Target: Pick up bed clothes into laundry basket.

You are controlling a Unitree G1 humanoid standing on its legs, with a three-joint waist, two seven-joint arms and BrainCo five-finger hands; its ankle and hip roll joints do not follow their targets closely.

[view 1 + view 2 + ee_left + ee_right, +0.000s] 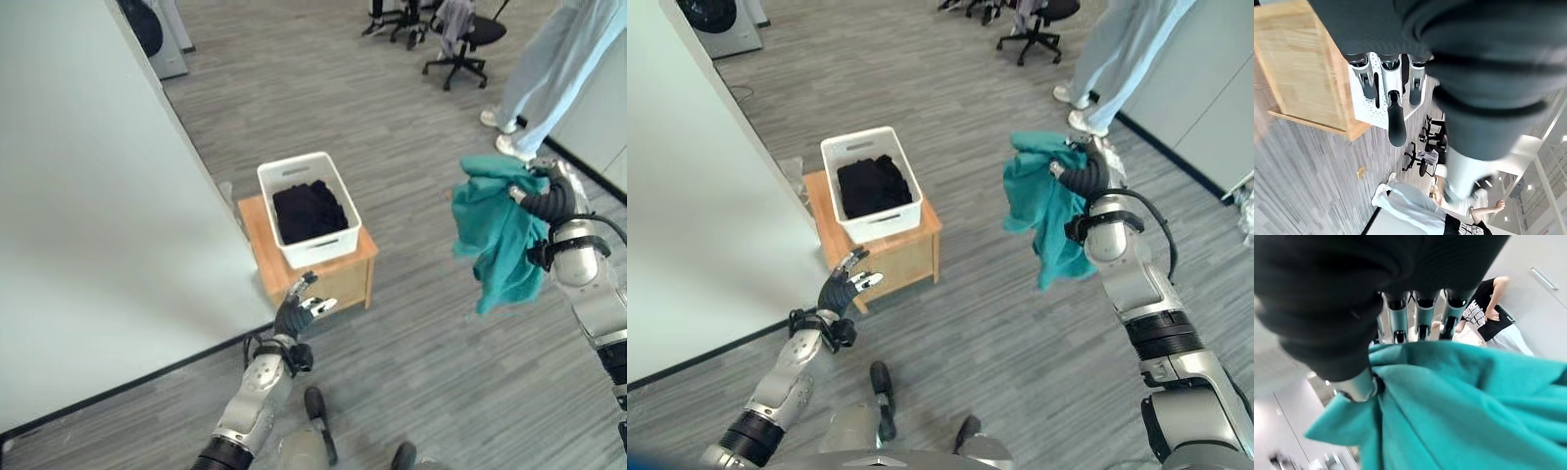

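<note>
A teal cloth (498, 233) hangs in the air at the right, well off the floor, with my right hand (542, 189) shut on its top edge. The wrist view shows the same teal cloth (1459, 406) pinched between my fingers (1419, 316) and thumb. A white laundry basket (338, 192) stands on a small wooden table (355, 269) in the middle, with dark clothes (309, 211) inside. My left hand (297, 313) is open, fingers straight, just in front of the table's near corner, holding nothing. The cloth is to the right of the basket, apart from it.
A large pale wall (88, 215) fills the left side. A person in light trousers (558, 59) stands at the far right. Office chairs (465, 44) stand at the back, and a washing machine (157, 34) at the far left. Grey plank floor lies around the table.
</note>
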